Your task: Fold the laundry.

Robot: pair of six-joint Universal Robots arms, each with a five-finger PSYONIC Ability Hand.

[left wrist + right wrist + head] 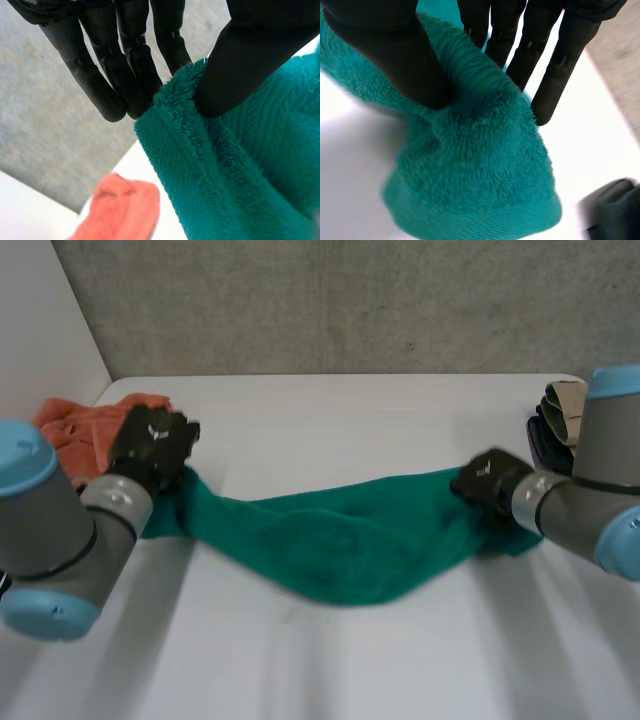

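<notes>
Your left hand [152, 445] and right hand [487, 480] each pinch a towel [340, 540] end, thumb against fingers. Both grips look shallow, so pulling taut may slip one.

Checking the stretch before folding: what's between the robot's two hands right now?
The green towel spans it, sagging midway, pinched at its ends by the left hand and right hand, in the head view.

White table [330, 420], grey concrete wall [340, 300] behind.
</notes>
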